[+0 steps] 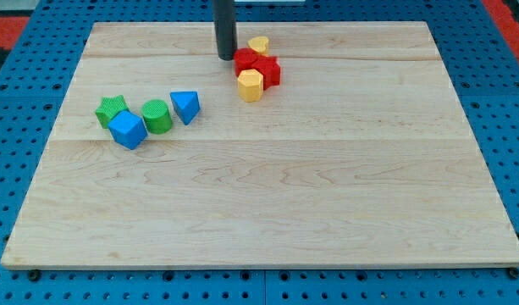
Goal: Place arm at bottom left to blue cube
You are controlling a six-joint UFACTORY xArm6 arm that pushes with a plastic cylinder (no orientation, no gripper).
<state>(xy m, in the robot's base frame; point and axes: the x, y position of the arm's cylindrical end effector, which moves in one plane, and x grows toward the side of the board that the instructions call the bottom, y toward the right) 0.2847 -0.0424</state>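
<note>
Two blue blocks sit at the view's left: the matte blue plastic cube [127,130], touching a green star [112,109] and a ribbed green cylinder [157,116], with a blue wedge [185,107] beyond. No gripper exists; my tip [226,57] rests far off beside the red block [257,64]. Sweeping across the pale wooden surface [267,212] risks clipping that cluster.

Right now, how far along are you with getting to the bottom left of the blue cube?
Nothing looks done yet. My tip sits near the view's top, just left of the red block among the yellow blocks. The blue cube lies far off at the view's left, beside the green star-shaped block and green cylinder. Left: travelling down-left to its bottom-left corner.
</note>
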